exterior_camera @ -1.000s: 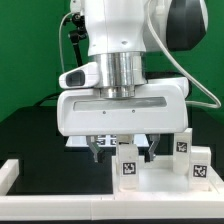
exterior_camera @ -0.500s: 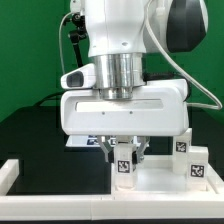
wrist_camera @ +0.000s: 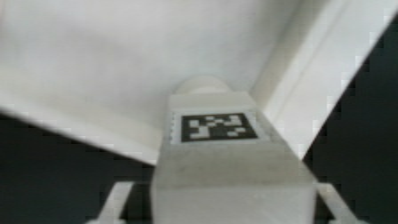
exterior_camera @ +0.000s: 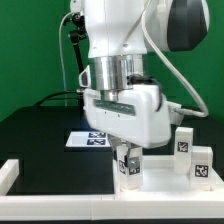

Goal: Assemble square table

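My gripper point(exterior_camera: 127, 158) is shut on a short white table leg point(exterior_camera: 128, 171) that bears a black-and-white tag, near the front left corner of the white square table top point(exterior_camera: 160, 178). In the wrist view the same leg point(wrist_camera: 217, 140) fills the space between my two fingers point(wrist_camera: 121, 200), and my gripper point(wrist_camera: 221, 208) is closed on its sides. The table top point(wrist_camera: 107, 60) lies behind it, its raised rim running alongside the leg. Two more tagged legs point(exterior_camera: 184, 141) point(exterior_camera: 202, 166) stand on the exterior view's right.
The marker board point(exterior_camera: 88, 139) lies flat on the black table behind my hand. A low white border rail point(exterior_camera: 50, 208) runs along the front edge and turns up at the exterior view's left point(exterior_camera: 8, 172). A green wall stands behind.
My fingers have closed from wide open onto the leg. Since then my hand has turned and tilted while it holds the leg in about the same place.
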`<state>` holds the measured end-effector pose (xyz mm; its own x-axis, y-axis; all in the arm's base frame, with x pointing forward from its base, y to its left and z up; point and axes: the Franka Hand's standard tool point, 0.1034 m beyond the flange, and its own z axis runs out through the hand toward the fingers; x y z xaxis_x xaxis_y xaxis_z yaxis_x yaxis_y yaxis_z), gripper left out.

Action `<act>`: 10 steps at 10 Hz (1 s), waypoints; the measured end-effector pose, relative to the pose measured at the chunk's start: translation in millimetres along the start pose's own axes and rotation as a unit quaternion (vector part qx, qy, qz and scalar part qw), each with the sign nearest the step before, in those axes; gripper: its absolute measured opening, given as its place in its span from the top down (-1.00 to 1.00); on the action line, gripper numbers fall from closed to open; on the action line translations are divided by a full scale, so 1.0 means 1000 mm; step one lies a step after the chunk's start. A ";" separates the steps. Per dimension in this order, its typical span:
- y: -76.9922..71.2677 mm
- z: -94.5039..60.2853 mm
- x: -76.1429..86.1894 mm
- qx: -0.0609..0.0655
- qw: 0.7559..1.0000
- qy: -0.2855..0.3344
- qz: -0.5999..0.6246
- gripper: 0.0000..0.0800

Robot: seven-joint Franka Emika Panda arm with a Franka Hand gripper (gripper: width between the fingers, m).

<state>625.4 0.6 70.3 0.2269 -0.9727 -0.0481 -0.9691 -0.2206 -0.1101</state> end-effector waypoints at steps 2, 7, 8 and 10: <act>0.001 0.001 -0.001 0.010 0.986 -0.025 0.166 0.27; 0.000 0.002 -0.006 0.003 1.000 -0.008 0.011 -0.54; -0.001 0.002 -0.009 0.001 0.993 -0.006 -0.115 -0.60; 0.002 0.003 -0.008 0.000 0.984 -0.005 -0.176 -0.62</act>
<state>622.4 8.5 67.2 0.5490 -0.8356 -0.0172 -0.8307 -0.5433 -0.1211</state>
